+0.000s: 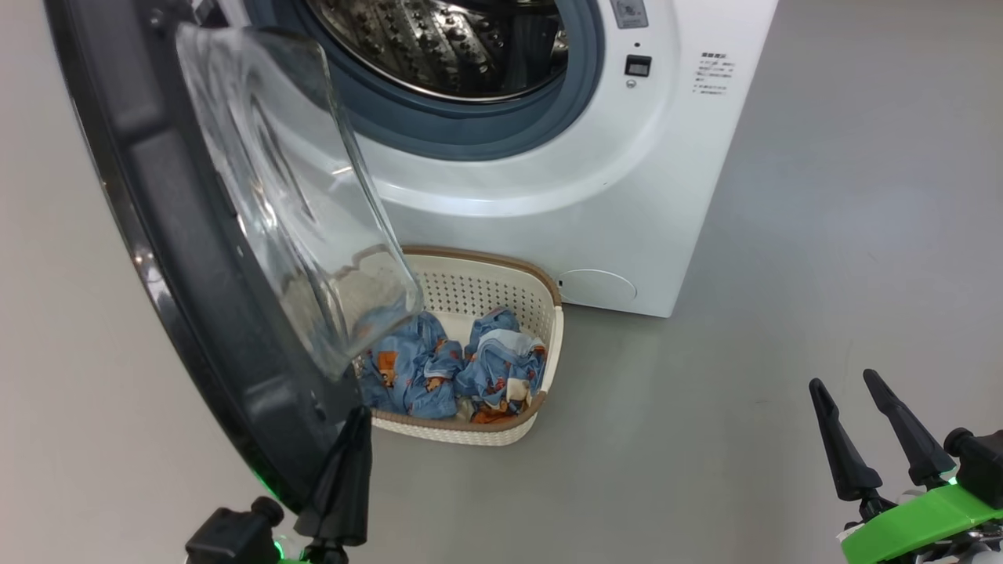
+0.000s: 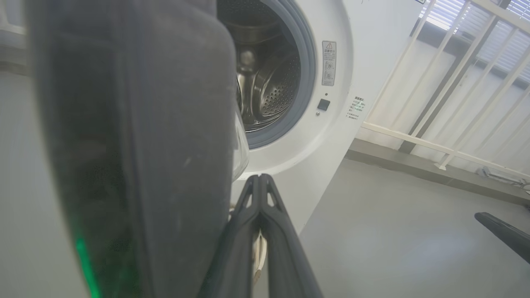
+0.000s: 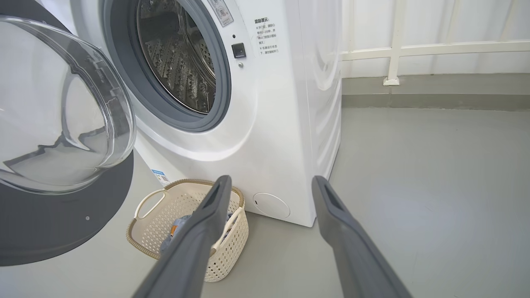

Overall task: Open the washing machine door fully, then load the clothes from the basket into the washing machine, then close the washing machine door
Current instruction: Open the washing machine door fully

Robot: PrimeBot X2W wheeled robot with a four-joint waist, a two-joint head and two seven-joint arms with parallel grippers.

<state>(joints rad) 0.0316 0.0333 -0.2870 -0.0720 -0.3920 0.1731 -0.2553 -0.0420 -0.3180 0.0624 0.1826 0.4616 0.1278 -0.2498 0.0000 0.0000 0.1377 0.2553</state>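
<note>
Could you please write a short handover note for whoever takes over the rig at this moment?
Grippers: left gripper shut, at the lower edge of the washing machine door, contact unclear; right gripper open, empty, over the floor.
Things: door stands wide open; the clothes lie in the basket on the floor before the washing machine.
Done: door opened, perhaps not fully.
To do: load the clothes, close the door.

The right gripper (image 1: 844, 380) has two long matte black fingers (image 1: 842, 446) tapering to blunt points, seated on a bright green plastic mount (image 1: 917, 523) beside a round black knob (image 1: 957, 440). The left gripper (image 1: 359, 417) has matching dark fingers with slotted cut-outs (image 2: 248, 199) near their tips.
</note>
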